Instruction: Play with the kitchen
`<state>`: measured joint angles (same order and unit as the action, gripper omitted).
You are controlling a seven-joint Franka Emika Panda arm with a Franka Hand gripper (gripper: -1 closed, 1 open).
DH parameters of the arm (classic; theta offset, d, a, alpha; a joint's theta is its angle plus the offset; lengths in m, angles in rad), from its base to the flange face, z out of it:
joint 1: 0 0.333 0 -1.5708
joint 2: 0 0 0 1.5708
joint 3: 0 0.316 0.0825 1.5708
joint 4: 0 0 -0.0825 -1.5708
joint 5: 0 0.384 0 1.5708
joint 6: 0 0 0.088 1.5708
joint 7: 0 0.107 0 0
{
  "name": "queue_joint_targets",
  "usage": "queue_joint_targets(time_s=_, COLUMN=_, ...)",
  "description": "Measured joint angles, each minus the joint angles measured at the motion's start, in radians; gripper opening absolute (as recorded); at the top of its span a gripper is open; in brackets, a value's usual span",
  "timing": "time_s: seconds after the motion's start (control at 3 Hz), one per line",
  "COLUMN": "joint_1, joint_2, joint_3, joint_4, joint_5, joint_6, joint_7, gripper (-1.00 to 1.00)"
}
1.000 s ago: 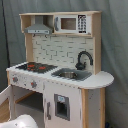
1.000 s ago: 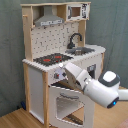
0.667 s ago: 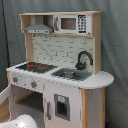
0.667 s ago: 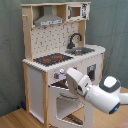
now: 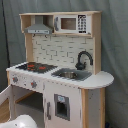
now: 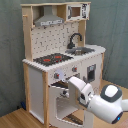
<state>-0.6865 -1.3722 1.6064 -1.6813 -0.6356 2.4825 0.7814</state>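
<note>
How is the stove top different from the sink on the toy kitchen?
The stove top is flat and black with red rings; the sink is a sunken grey bowl. A black faucet curves over the sink, while a grey hood hangs above the stove top. Both sit side by side in the same white counter.

Your arm (image 6: 102,97) has slid lower in the second exterior view, reaching further into the open oven bay of the kitchen (image 6: 60,50). In the first exterior view, its white shell (image 5: 22,121) has barely moved at the bottom.
</note>
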Motion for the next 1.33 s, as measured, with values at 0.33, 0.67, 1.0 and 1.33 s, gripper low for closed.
queue_joint_targets(time_s=0.33, joint_1=0.013, joint_2=0.0, joint_3=0.038, joint_4=-0.001, joint_5=0.013, joint_6=-0.03, joint_7=0.098, gripper=1.0)
queue_joint_targets(time_s=0.67, joint_1=0.026, joint_2=0.0, joint_3=0.082, joint_4=-0.006, joint_5=0.038, joint_6=-0.068, joint_7=0.175, gripper=1.0)
queue_joint_targets(time_s=1.0, joint_1=0.036, joint_2=0.0, joint_3=0.142, joint_4=-0.016, joint_5=0.069, joint_6=-0.124, joint_7=0.268, gripper=1.0)
queue_joint_targets(time_s=1.33, joint_1=0.043, joint_2=0.001, joint_3=0.185, joint_4=-0.031, joint_5=0.108, joint_6=-0.179, joint_7=0.329, gripper=1.0)
